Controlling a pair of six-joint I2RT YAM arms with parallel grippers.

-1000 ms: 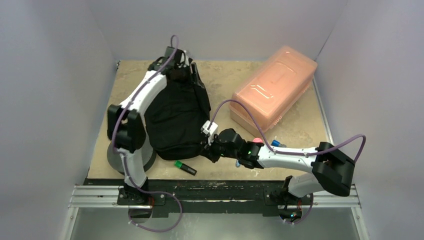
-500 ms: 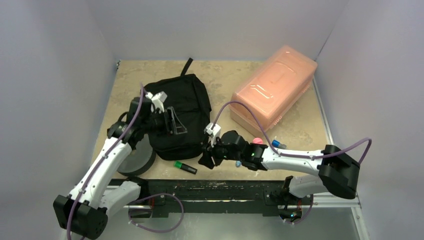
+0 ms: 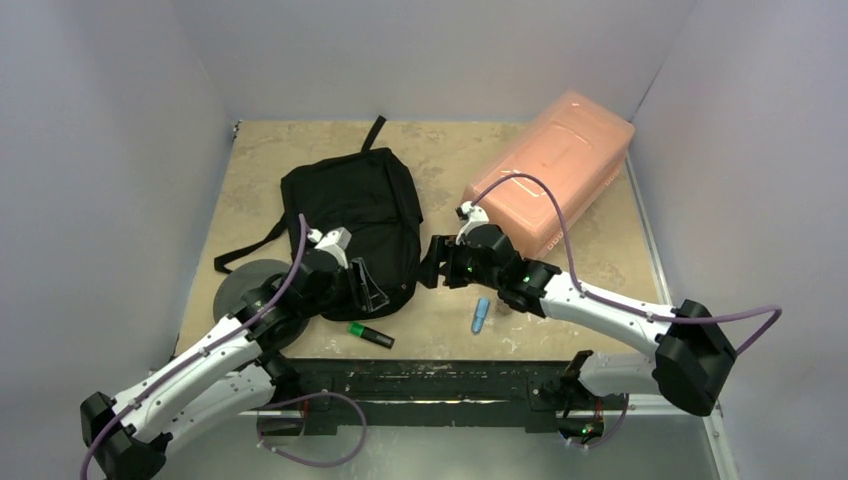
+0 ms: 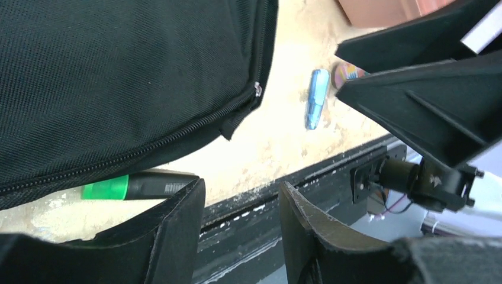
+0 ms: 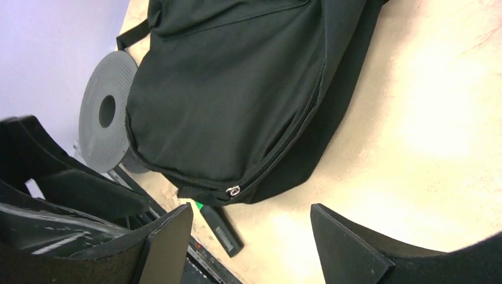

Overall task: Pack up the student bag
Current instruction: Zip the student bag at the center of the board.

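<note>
Looks barely begun. Student bag point(image 3: 350, 210) flat on the table point(image 3: 440, 160), left of centre, zip apparently shut, contents hidden. Left to pack, at a guess: green marker point(image 3: 370, 335) just beside its near edge, blue pen point(image 3: 481, 314) further right. Left gripper point(image 3: 365, 288) over the bag's near corner, right gripper point(image 3: 432, 268) beside its right edge, both with fingers apart and empty.
</note>
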